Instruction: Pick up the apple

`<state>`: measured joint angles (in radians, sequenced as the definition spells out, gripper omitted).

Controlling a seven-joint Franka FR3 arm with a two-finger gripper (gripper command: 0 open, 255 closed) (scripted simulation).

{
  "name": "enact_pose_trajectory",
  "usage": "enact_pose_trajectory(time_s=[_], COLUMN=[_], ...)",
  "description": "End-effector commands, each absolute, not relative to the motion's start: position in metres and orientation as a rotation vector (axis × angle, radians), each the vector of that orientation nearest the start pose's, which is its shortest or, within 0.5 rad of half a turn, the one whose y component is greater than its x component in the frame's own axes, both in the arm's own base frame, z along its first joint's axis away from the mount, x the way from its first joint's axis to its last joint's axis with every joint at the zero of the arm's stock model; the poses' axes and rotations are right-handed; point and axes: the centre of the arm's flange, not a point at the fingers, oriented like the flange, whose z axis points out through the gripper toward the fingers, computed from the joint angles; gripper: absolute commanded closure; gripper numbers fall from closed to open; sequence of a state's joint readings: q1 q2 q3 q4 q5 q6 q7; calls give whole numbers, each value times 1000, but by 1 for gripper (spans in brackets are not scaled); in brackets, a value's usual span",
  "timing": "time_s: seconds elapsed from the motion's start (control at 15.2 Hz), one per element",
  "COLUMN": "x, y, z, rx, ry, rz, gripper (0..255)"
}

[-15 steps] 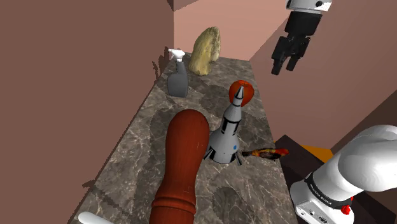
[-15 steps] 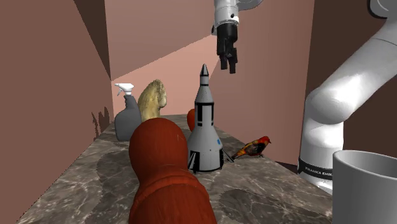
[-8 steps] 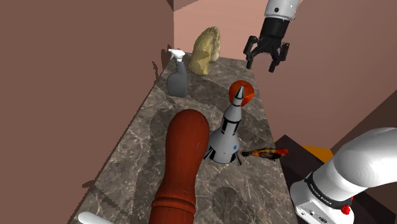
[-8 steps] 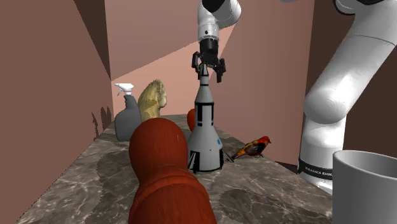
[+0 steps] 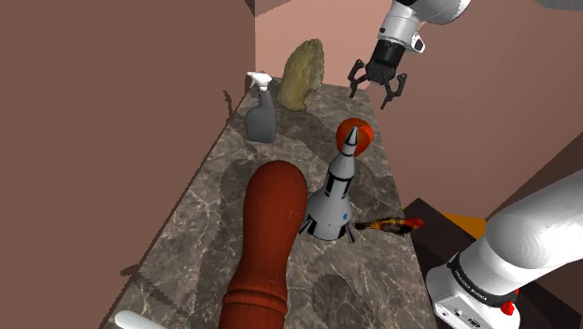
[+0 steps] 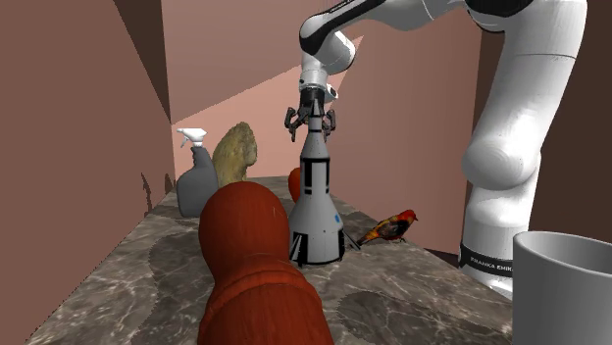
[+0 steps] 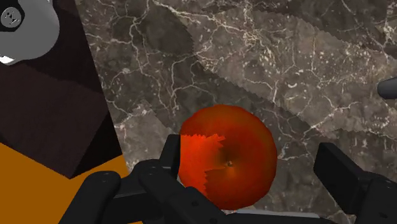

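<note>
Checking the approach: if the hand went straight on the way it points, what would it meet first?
The apple, dead ahead of the open hand, resting on the counter; the gap to it is hard to judge.

The light is even and moderately bright, flat in tone. A paler lit band crosses the wall (image 5: 327,28) behind the end effector (image 5: 376,92). On the marble tabletop (image 7: 267,57) beneath the end effector lie dark shadows with saw-toothed edges. 1 jagged patch of light brightens the side of the apple (image 7: 245,153) nearest 1 finger. Outlines are crisp throughout.
</note>
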<state>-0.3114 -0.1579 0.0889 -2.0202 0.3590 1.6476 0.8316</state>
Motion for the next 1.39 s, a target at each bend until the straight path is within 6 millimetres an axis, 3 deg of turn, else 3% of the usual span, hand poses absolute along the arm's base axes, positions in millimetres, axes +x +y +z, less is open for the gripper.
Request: enact_pose_trajectory(time_s=[0.0, 0.53, 0.66, 0.73, 1.32], x=[493, 493, 493, 494, 493], y=[-96, -97, -97, -97, -97], z=[491, 450, 450, 450, 450], rx=[-2264, -2255, -2255, -2255, -2255], ry=[1693, 1703, 1703, 1703, 1703], rz=[467, 469, 469, 469, 469], gripper=[0, 0, 0, 255, 255])
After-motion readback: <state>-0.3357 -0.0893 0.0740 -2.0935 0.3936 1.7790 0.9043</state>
